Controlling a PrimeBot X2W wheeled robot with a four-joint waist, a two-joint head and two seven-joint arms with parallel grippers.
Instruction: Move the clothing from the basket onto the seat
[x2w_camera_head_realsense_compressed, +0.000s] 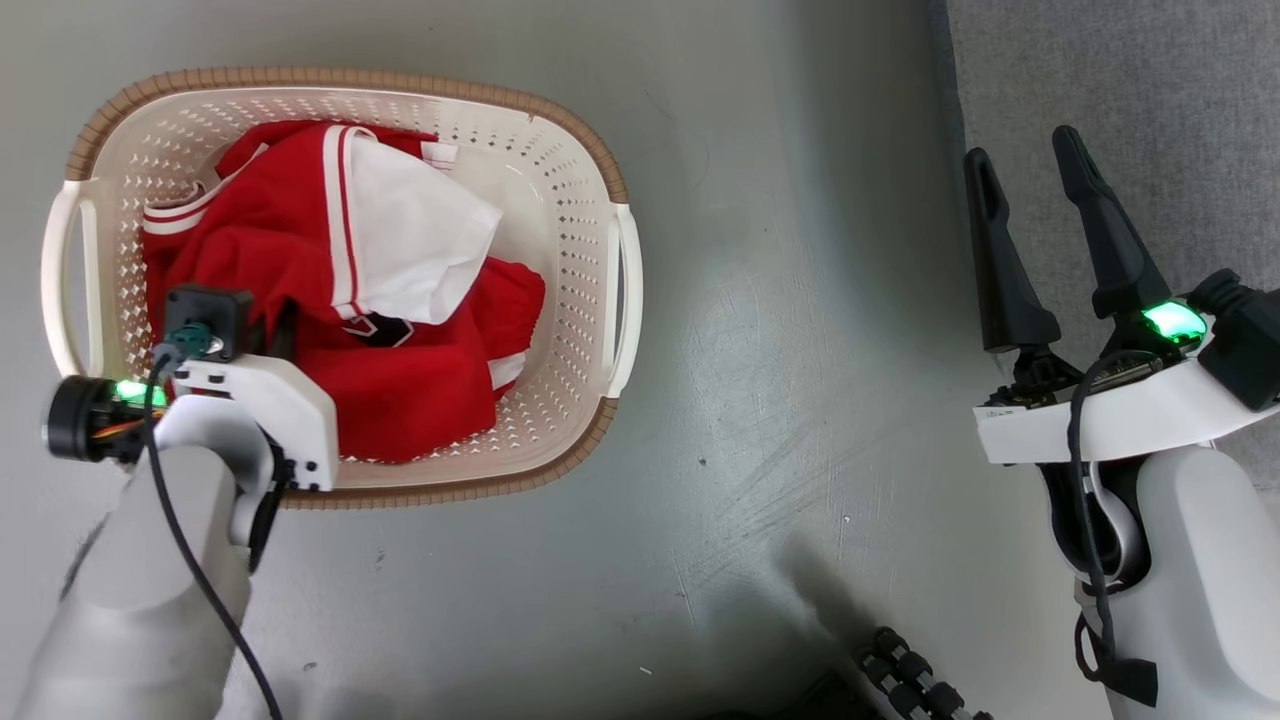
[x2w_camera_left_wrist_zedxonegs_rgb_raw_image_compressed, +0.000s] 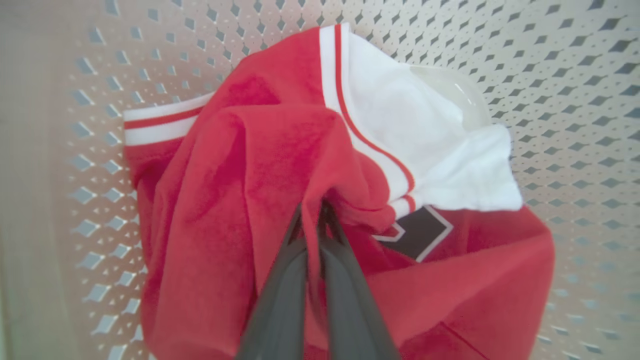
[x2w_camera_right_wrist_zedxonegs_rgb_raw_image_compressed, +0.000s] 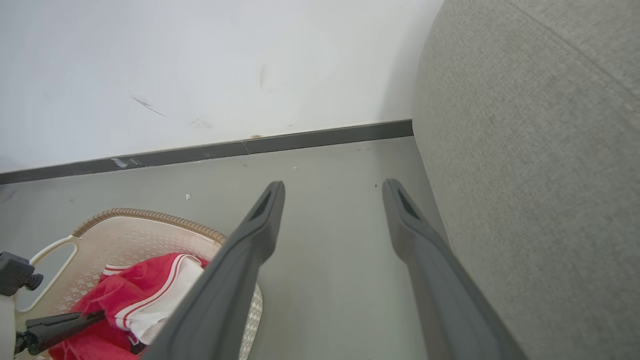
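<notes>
The clothing (x2w_camera_head_realsense_compressed: 290, 240) is a heap of red garments with a white panel and white stripe trim, lying in the cream basket (x2w_camera_head_realsense_compressed: 590, 150) on the floor at the left. My left arm reaches down into the basket. In the left wrist view my left gripper (x2w_camera_left_wrist_zedxonegs_rgb_raw_image_compressed: 314, 210) is shut on a raised fold of the red clothing (x2w_camera_left_wrist_zedxonegs_rgb_raw_image_compressed: 240, 165), with the perforated basket wall (x2w_camera_left_wrist_zedxonegs_rgb_raw_image_compressed: 575, 100) behind it. My right gripper (x2w_camera_head_realsense_compressed: 1022, 148) stands open and empty at the right, over the edge of the grey seat (x2w_camera_head_realsense_compressed: 1150, 80). In the right wrist view the right gripper (x2w_camera_right_wrist_zedxonegs_rgb_raw_image_compressed: 333, 185) hangs beside the seat (x2w_camera_right_wrist_zedxonegs_rgb_raw_image_compressed: 540, 175).
Bare grey floor (x2w_camera_head_realsense_compressed: 780, 350) lies between basket and seat. In the right wrist view a white wall with a dark baseboard (x2w_camera_right_wrist_zedxonegs_rgb_raw_image_compressed: 300, 142) runs behind the basket (x2w_camera_right_wrist_zedxonegs_rgb_raw_image_compressed: 150, 217) and the clothing (x2w_camera_right_wrist_zedxonegs_rgb_raw_image_compressed: 125, 290). A dark ribbed part (x2w_camera_head_realsense_compressed: 915, 680) shows at the bottom edge.
</notes>
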